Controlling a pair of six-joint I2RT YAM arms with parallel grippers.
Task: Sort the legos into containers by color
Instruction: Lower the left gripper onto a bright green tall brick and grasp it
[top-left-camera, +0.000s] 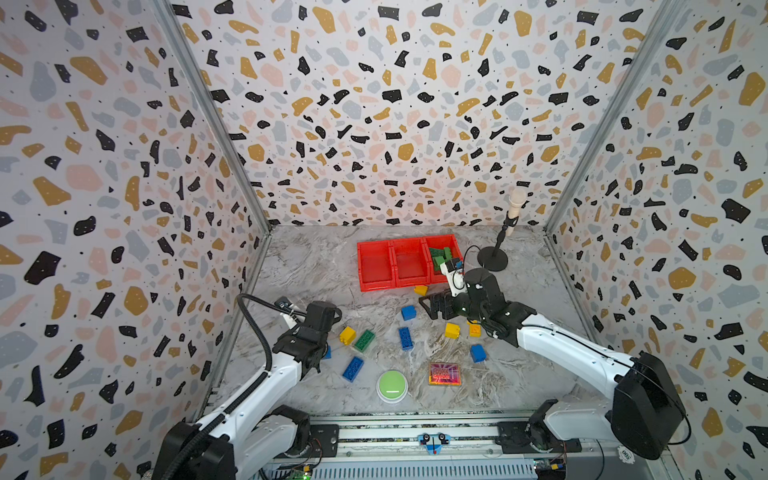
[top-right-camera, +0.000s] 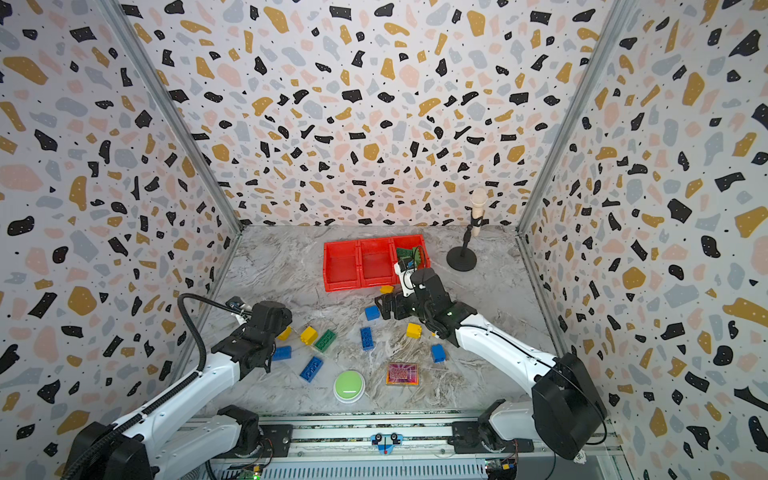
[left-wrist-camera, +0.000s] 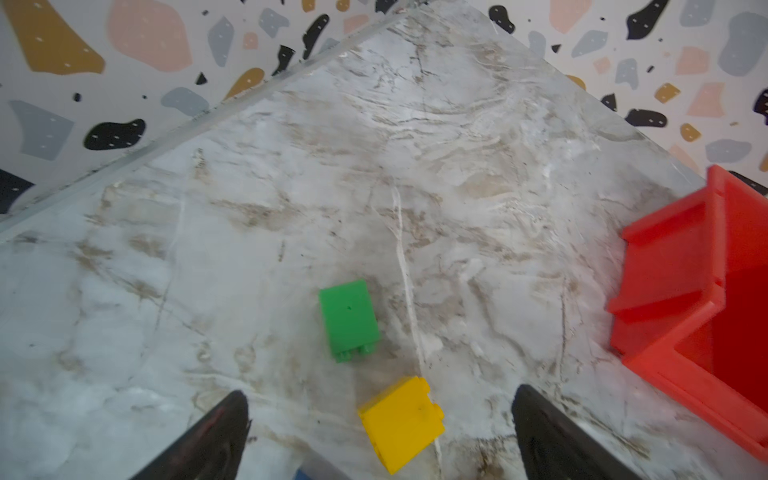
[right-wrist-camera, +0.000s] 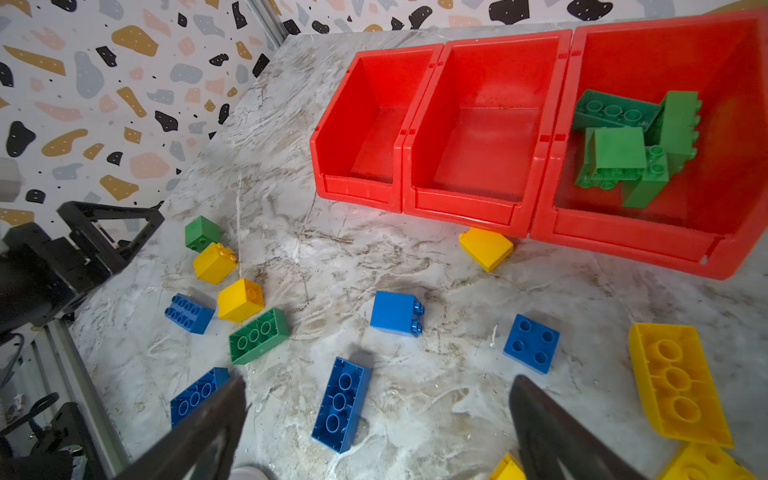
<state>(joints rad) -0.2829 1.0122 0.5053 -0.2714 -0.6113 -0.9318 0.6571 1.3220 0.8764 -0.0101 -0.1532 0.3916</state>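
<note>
Mid-sort here, between picks by the look of it. Counting three red bins (right-wrist-camera: 461, 210) joined in a row at the back of the marble table (top-left-camera: 316, 266). Found a heap of green bricks (right-wrist-camera: 619, 149) in the end bin on the right arm's side, nothing at all in the other two. So greens first, apparently, with no blue or yellow binned yet.

Plenty loose on the table too. Spotted a green square brick (left-wrist-camera: 349, 318) and a green oblong brick (right-wrist-camera: 258, 336) over on the left arm's side, mixed in with yellows and blues. Also a lone yellow brick (right-wrist-camera: 485, 248) tucked against the front of the middle bin.

Seeing the left gripper (left-wrist-camera: 379, 392) spread fully wide and holding nothing, aimed at a yellow square brick (left-wrist-camera: 401, 424) with that green square just beyond. Same for the right gripper (right-wrist-camera: 377, 379): wide open, empty, hovering above a blue oblong brick (right-wrist-camera: 340, 405) near the middle of the table.

Guessing next: push the left jaws forward past the yellow, straddle the green square, close, lift. Worth watching the yellow just beside it, easy to nudge or pinch by mistake. Then a long carry across to the far bin, or maybe a handover. Could equally grab the yellow and claim an empty bin for it.
</note>
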